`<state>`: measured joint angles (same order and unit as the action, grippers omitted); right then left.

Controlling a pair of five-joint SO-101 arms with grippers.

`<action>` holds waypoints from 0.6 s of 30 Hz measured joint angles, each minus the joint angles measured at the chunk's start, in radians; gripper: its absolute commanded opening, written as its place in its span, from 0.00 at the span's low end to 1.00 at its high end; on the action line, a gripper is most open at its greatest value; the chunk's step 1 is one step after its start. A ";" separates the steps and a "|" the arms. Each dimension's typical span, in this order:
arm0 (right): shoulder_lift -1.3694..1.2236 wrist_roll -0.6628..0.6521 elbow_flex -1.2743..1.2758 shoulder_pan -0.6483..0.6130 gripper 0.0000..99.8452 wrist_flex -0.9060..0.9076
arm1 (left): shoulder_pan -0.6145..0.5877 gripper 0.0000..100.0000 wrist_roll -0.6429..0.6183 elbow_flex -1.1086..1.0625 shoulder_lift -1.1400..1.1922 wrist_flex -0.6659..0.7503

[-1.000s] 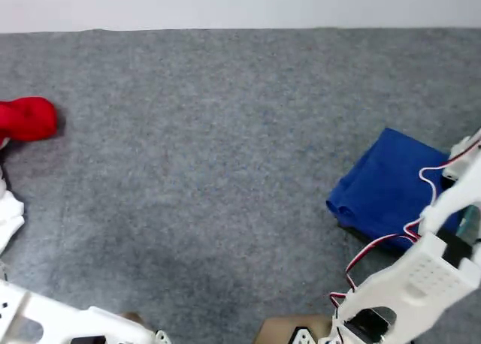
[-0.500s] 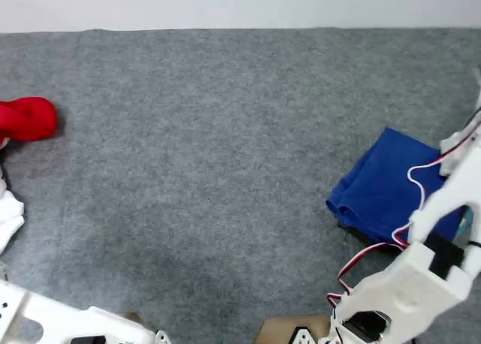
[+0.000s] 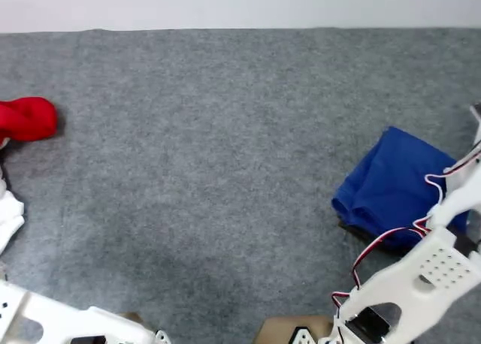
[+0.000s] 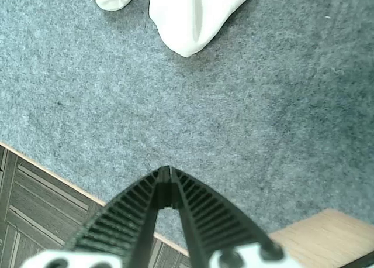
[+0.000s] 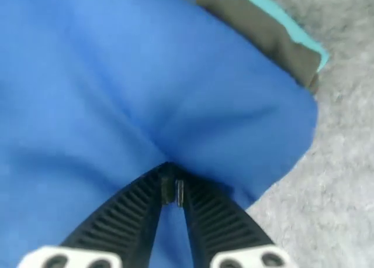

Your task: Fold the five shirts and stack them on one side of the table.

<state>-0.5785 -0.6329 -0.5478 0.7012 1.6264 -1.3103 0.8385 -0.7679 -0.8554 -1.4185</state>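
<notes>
A folded blue shirt [image 3: 391, 185] lies at the table's right side, on top of a dark shirt [image 5: 251, 22] and a teal shirt [image 5: 292, 37] whose edges stick out from under it. My right gripper [image 5: 172, 189] is shut, its tips pinching a crease of the blue shirt [image 5: 146, 81]. A crumpled red shirt [image 3: 27, 119] sits at the far left, with a white shirt [image 3: 7, 216] nearer the front left edge. My left gripper [image 4: 170, 177] hangs shut and empty over bare mat, a short way from the white shirt [image 4: 196, 10].
The grey mat [image 3: 225, 149] covers the table, and its middle is bare. In the left wrist view the mat's edge [image 4: 70, 180] runs close to the gripper, with floor tiles beyond and a wooden piece [image 4: 327, 233] beside it.
The right arm came down over the stack, and the blue shirt shifted slightly to the right. The left arm, the red shirt and the white shirt stayed put.
</notes>
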 measured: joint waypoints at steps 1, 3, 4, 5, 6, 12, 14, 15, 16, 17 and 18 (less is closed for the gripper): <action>0.011 0.000 -0.023 -0.002 0.01 0.035 | 0.000 0.00 0.000 0.000 0.000 0.000; 0.052 0.000 -0.063 -0.026 0.01 0.100 | 0.000 0.00 0.000 0.000 0.000 0.000; 0.078 0.000 -0.077 -0.046 0.01 0.123 | 0.000 0.00 0.000 0.000 0.000 0.000; 0.103 0.000 -0.084 -0.064 0.01 0.126 | 0.000 0.00 0.000 0.000 0.000 0.000; 0.129 0.000 -0.089 -0.080 0.01 0.127 | 0.000 0.00 0.000 0.000 0.000 0.000; 0.221 0.026 -0.043 -0.161 0.01 0.127 | 0.000 0.00 0.000 0.000 0.000 0.000; 0.232 0.052 0.043 -0.193 0.01 0.127 | 0.000 0.00 0.000 0.000 0.000 0.000; 0.233 0.069 0.098 -0.206 0.01 0.127 | 0.000 0.00 0.000 0.000 0.000 0.000; 0.233 0.086 0.155 -0.215 0.01 0.127 | 0.000 0.00 0.000 0.000 0.000 0.000; 0.233 0.101 0.213 -0.222 0.01 0.127 | 0.000 0.00 0.000 0.000 0.000 0.000; 0.233 0.117 0.272 -0.226 0.01 0.126 | 0.000 0.00 0.000 0.000 0.000 0.000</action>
<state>-0.3452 -0.5163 -0.2762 0.4757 1.7522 -1.3103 0.8385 -0.7679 -0.8554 -1.4185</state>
